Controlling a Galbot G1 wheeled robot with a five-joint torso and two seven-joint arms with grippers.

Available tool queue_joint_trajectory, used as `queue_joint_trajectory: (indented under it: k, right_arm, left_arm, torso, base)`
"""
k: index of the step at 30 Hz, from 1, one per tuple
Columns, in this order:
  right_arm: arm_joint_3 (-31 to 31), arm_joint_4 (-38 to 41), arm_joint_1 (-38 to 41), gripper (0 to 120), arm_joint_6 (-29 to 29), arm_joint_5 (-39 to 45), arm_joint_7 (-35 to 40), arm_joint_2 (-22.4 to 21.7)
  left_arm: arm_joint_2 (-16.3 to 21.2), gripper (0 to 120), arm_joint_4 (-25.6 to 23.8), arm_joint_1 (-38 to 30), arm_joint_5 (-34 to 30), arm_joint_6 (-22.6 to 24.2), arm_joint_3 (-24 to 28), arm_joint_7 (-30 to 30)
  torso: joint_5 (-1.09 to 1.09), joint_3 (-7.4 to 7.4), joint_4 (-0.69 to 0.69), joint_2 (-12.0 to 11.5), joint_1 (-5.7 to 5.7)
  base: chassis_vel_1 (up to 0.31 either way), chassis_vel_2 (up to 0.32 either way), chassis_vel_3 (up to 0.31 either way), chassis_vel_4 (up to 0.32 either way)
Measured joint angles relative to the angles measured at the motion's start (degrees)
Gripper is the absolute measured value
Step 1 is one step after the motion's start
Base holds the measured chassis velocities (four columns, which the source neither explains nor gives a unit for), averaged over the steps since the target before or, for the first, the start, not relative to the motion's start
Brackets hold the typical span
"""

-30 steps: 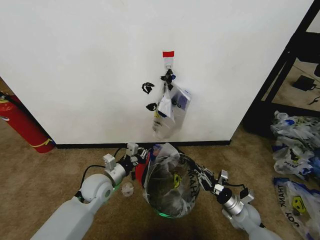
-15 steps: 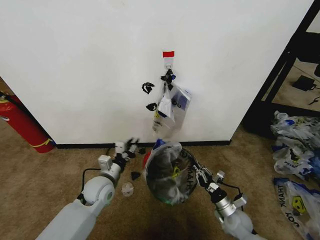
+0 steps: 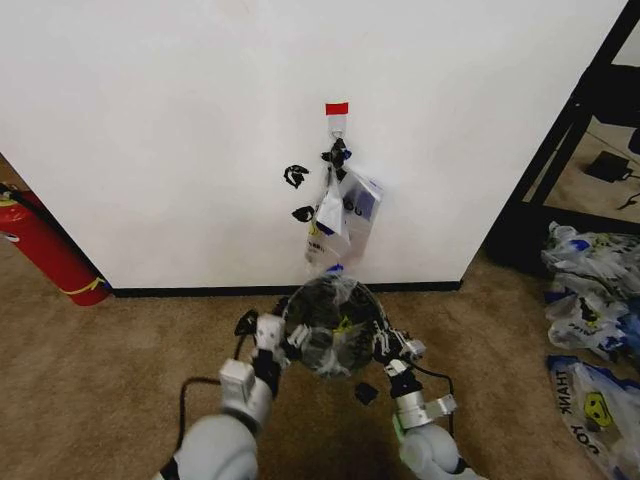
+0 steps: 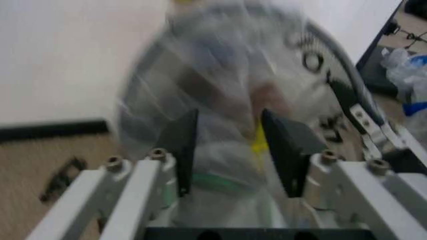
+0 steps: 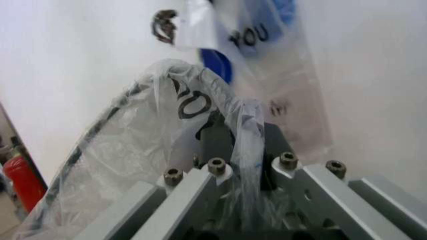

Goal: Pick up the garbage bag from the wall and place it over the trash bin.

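garbage bag (image 3: 332, 325): thin crinkly see-through plastic, draped over round trash bin (image 3: 300, 303), below wall (image 3: 180, 140)
right gripper (image 5: 239, 150): pinching bag's edge
left gripper (image 4: 230, 150): spread, bag between fingers

I see both arms pulled in toward me, so the left gripper (image 3: 285, 340) now sits at 9 o'clock of the trash bin (image 3: 331, 322) and the right gripper (image 3: 388, 345) at 3 o'clock. The bin with the garbage bag (image 3: 335, 318) over it lies nearer the wall (image 3: 180, 140) (its mouth tipped my way), and its red base is hidden.
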Motion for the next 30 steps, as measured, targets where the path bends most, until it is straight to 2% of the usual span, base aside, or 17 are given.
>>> queue_joint_trajectory:
  k: [1,4,5,6,11,20,30]
  right_arm:
    - [0.0,0.0,0.0,1,0.0,0.0,0.0,0.0]
    - [-0.3,0.2,-0.5,1,1.0,-2.5,-0.3,0.2]
    - [-0.4,0.3,-0.7,1,1.1,-3.0,-0.6,0.3]
    - [-0.4,0.4,-1.0,1,1.4,-3.6,-1.0,0.5]
    - [-0.3,0.2,-1.8,1,2.9,-5.9,-3.3,1.3]
    - [-0.8,1.4,-3.5,1,4.2,-7.9,-5.5,2.4]
    - [-1.7,3.6,-5.1,1,4.6,-8.0,-8.8,2.3]
  left_arm:
    - [0.0,34,0.0,0.0,0.0,0.0,0.0,0.0]
    - [-1.3,21,0.8,-1.0,-3.3,1.8,0.8,-1.1]
    - [-1.7,21,1.0,-1.3,-4.2,2.4,0.9,-1.4]
    - [-2.2,13,1.3,-1.6,-5.1,3.2,1.1,-1.7]
    - [-3.6,0,3.5,-2.9,-5.9,4.9,1.3,-2.2]
    - [-7.0,0,9.8,-5.7,-3.7,6.6,1.8,-4.9]
    - [-8.1,0,16.3,-9.1,-0.2,6.6,1.3,-6.1]
  torso:
    - [0.0,0.0,0.0,0.0,0.0]
    - [0.0,0.0,0.0,0.0,0.0]
    - [0.0,0.0,-0.01,0.0,0.0]
    - [0.0,0.0,-0.01,0.0,0.0]
    - [0.0,0.0,0.0,0.0,0.0]
    - [0.0,0.0,0.0,0.0,0.0]
    - [0.0,0.01,0.0,0.0,0.0]
  base:
    - [0.0,0.0,0.0,0.0]
    - [0.0,0.0,0.0,0.0]
    - [0.0,0.0,0.0,0.0]
    - [0.0,0.0,0.0,0.0]
    - [0.0,0.0,0.0,0.0]
    - [0.0,0.0,0.0,0.0]
    - [0.0,0.0,0.0,0.0]
